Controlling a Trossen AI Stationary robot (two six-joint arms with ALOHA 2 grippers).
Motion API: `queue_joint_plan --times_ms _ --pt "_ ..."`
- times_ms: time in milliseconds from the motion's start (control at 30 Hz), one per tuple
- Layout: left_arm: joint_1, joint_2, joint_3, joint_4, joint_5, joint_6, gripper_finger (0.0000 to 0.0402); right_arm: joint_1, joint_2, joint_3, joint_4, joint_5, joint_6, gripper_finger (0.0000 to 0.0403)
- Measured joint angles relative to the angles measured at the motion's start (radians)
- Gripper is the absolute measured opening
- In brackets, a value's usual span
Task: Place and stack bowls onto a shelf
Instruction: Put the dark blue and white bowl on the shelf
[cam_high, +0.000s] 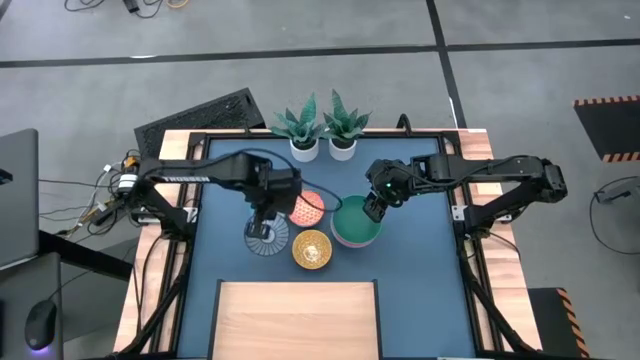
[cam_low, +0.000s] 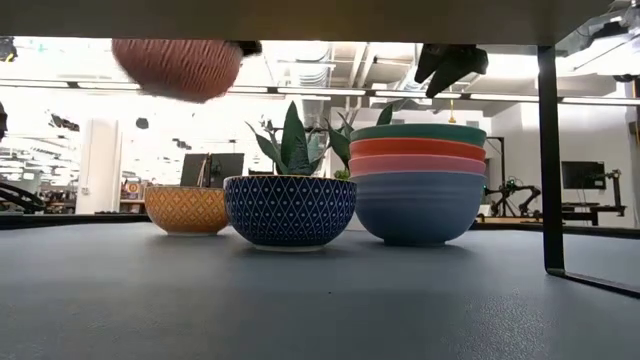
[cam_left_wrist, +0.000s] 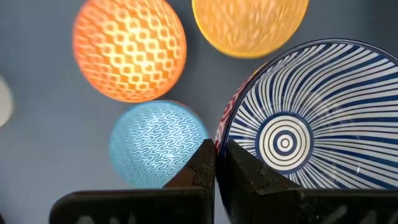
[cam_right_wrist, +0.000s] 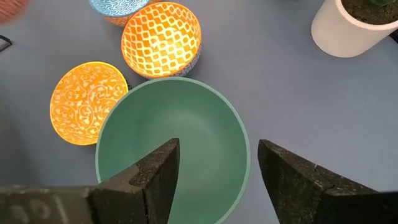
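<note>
Left claw (cam_left_wrist: 214, 163) pinches the rim of the striped bowl (cam_left_wrist: 298, 124) — lifted off the table. Right claw (cam_right_wrist: 214, 165) hangs partly open over the green bowl (cam_right_wrist: 171, 149), top of a stack. Wooden shelf (cam_high: 297, 318) lies bare near the table's front edge.

Green bowl (cam_right_wrist: 174, 146) plain; yellow-orange bowl (cam_right_wrist: 87, 102) scrolled; striped bowl (cam_left_wrist: 311, 134) navy-white.

Small bowls (cam_high: 311, 248) left of bowl stack (cam_high: 356, 222), shelf (cam_high: 297, 318) in front
</note>
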Motion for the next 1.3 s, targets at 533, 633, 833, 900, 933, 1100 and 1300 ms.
queue_joint_plan --times_ms 533,633,833,900,933,1100,1300 --pt "-0.408 -0.001 0.327 -0.134 0.015 -0.530 0.0000 0.000 0.000 0.000 -0.001 0.000 -0.020 0.0244" --pt "-0.493 0.000 0.290 -0.088 -0.040 -0.596 0.0000 0.000 0.000 0.000 -0.001 0.000 -0.047 0.0244" --pt "-0.601 0.000 0.183 -0.001 -0.052 -0.721 0.0003 0.000 0.000 0.000 0.000 0.000 -0.061 0.0244" --pt "-0.625 0.000 0.146 0.026 -0.045 -0.744 0.0004 0.000 0.000 0.000 0.000 0.000 -0.063 0.0244" --pt "-0.635 0.000 0.130 0.037 -0.045 -0.748 0.0004 0.000 0.000 0.000 0.000 -0.001 -0.063 0.0244" --pt "-0.670 0.000 0.045 0.121 -0.040 -0.780 0.0005 0.000 0.000 0.000 0.000 -0.001 -0.064 0.0244" --pt "-0.714 0.000 -0.043 0.171 0.003 -0.809 0.0005 0.000 0.000 0.000 0.000 -0.001 -0.063 0.0244"
